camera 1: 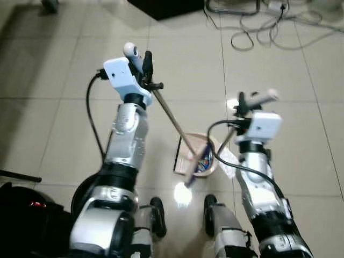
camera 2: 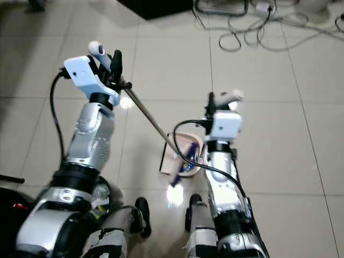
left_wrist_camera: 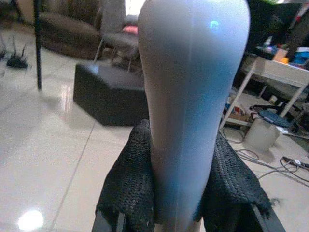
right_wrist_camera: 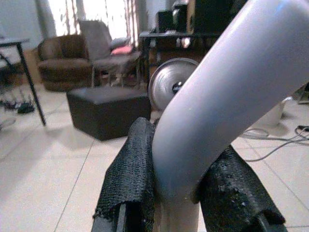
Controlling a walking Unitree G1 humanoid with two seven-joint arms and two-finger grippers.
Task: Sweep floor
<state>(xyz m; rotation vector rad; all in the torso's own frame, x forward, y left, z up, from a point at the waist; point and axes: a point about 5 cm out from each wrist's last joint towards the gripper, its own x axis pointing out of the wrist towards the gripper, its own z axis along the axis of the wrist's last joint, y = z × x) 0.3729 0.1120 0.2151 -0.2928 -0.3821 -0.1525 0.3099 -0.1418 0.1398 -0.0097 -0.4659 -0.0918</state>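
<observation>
My left gripper [camera 1: 142,64] is raised at the left, shut on the pale grey grip [left_wrist_camera: 193,96] of a broom. The broom's thin rod [camera 1: 172,119] slants down to the right, ending in purple bristles [camera 1: 194,167] at a beige dustpan [camera 1: 210,145] on the tiles between my feet. Inside the pan lies a blue and white scrap [camera 1: 206,164]. My right gripper [camera 1: 244,105] is shut on the dustpan's upright handle, with the curved grey grip [right_wrist_camera: 217,111] pinched between the black fingers [right_wrist_camera: 133,169]. A paper scrap [camera 1: 228,158] lies beside the pan.
Loose cables [camera 1: 258,32] and a dark box [camera 1: 166,6] lie on the floor ahead. A black object [camera 1: 21,215] sits at my lower left. The wrist views show a dark footstool [left_wrist_camera: 111,92], an armchair [right_wrist_camera: 63,63], a fan [right_wrist_camera: 169,84] and a table [left_wrist_camera: 275,67].
</observation>
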